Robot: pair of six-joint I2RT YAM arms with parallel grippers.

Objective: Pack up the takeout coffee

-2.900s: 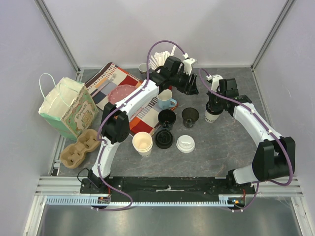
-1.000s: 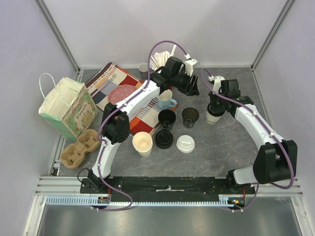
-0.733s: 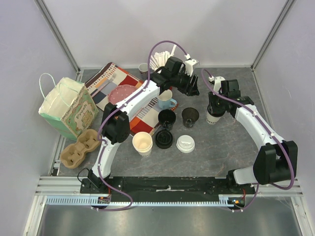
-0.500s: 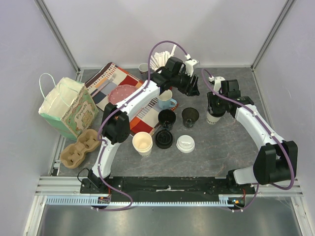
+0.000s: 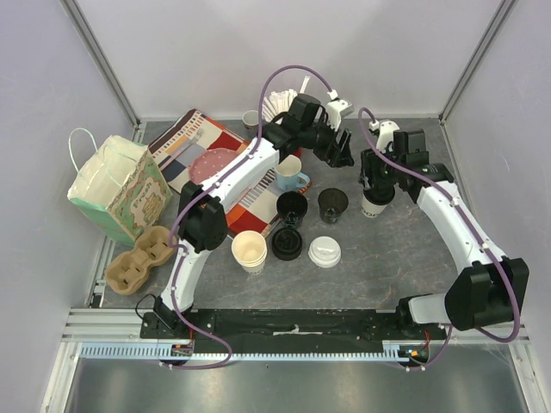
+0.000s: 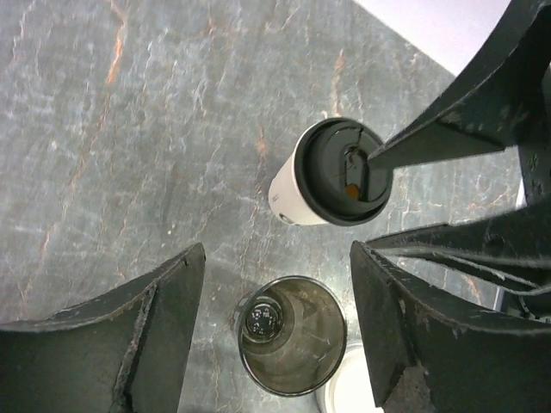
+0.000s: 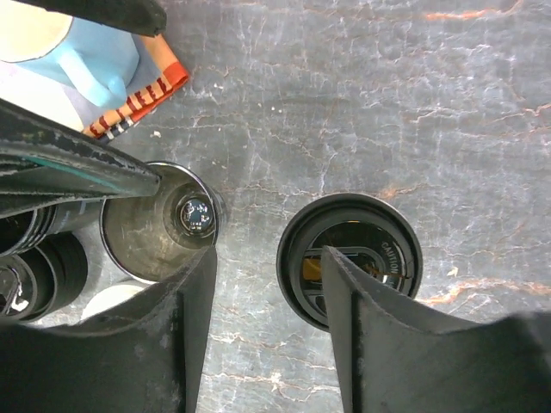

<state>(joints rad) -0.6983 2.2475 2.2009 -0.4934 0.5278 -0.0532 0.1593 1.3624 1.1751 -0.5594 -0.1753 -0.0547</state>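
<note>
From above, your right gripper (image 5: 376, 183) hangs directly over the white paper cup with the black plastic lid (image 5: 371, 207), and your left gripper (image 5: 341, 151) is just beside it.

In your left wrist view, the jaws stand wide and empty. The cup (image 6: 327, 172) lies beyond their tips, and a smoky glass tumbler (image 6: 291, 335) shows in the gap.

In your right wrist view, the jaws are parted and grip nothing. The cup's lid (image 7: 379, 237) lies under one finger, partly in the gap.
</note>
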